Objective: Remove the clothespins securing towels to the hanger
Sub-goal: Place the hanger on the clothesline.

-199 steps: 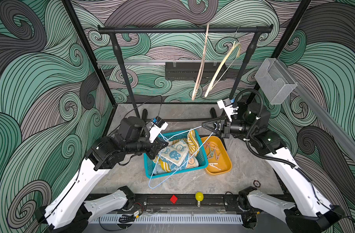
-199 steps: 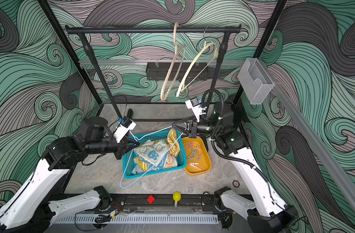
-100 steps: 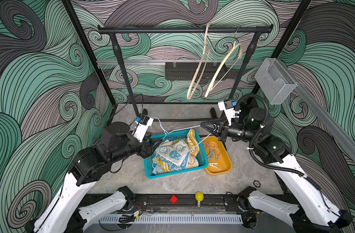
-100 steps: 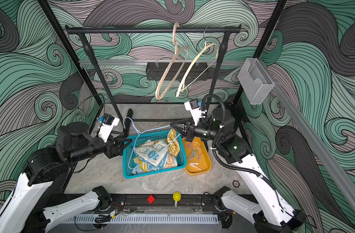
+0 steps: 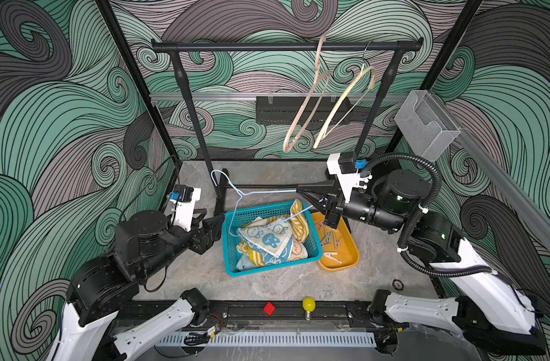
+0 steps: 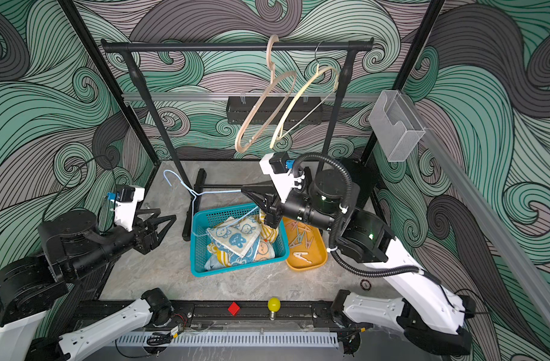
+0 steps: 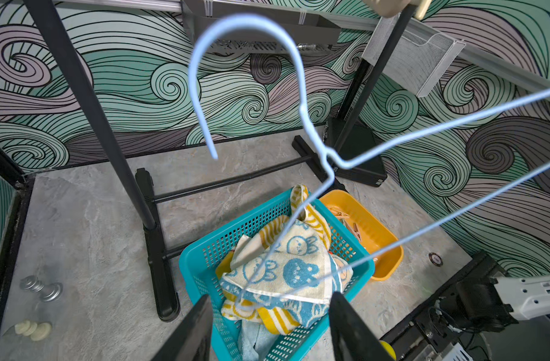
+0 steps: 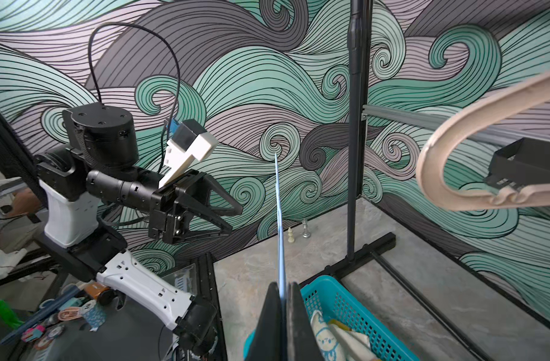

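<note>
Beyond the right claw [image 5: 300, 193] — clamped on the thin pale-blue wire hanger [image 5: 267, 193] — its far corner may snag the patterned terry towels [image 5: 267, 240]; left claw [image 8: 235, 219] spread, empty.

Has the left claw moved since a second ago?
Yes. The left claw has pulled back from over the teal basket; it is now just outside the basket's rim, nearer the side wall.
</note>
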